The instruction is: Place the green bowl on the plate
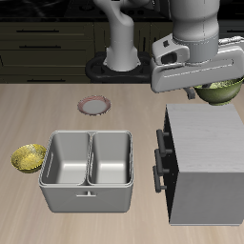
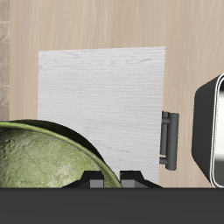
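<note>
The green bowl (image 1: pixel 222 92) hangs in the air above the back of the grey cabinet (image 1: pixel 205 157), and my gripper (image 1: pixel 204 88) is shut on its rim. The wrist view shows the bowl's mottled olive inside (image 2: pixel 39 159) close up, with my gripper (image 2: pixel 108 178) closed at its light rim and the cabinet's pale top (image 2: pixel 105 101) below. The plate (image 1: pixel 93 105), small and flat with a pinkish-brown rim, lies on the table well away from the bowl, behind the grey caddy. It is out of the wrist view.
A grey two-compartment caddy (image 1: pixel 88 170) stands in the middle of the table. A smaller yellow bowl (image 1: pixel 29 157) sits beside it. The cabinet has dark drawer handles (image 1: pixel 158 157) facing the caddy. The caddy's wall (image 2: pixel 203 122) also shows in the wrist view.
</note>
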Available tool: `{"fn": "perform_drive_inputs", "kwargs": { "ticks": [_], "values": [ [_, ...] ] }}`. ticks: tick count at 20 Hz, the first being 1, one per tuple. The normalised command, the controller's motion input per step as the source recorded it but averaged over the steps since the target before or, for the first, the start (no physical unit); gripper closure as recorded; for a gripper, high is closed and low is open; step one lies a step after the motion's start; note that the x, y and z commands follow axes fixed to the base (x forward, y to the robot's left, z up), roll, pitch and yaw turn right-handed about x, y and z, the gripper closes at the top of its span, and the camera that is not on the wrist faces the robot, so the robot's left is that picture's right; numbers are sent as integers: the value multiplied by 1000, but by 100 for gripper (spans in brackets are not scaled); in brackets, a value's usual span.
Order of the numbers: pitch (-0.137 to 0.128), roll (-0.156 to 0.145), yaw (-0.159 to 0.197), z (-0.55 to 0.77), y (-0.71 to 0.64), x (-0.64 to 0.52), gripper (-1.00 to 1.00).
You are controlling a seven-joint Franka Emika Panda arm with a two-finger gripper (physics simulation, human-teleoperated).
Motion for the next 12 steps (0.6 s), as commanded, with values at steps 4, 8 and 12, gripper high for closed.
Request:
{"fn": "perform_drive_inputs", "kwargs": {
  "ticks": [4,8,12],
  "values": [
    [-41,-9,25,97,-81,-138,100],
    [-26,-1,-13,54,-83,-182,100],
    [-32,-6,-8,52,-176,-251,100]
  ]
}}
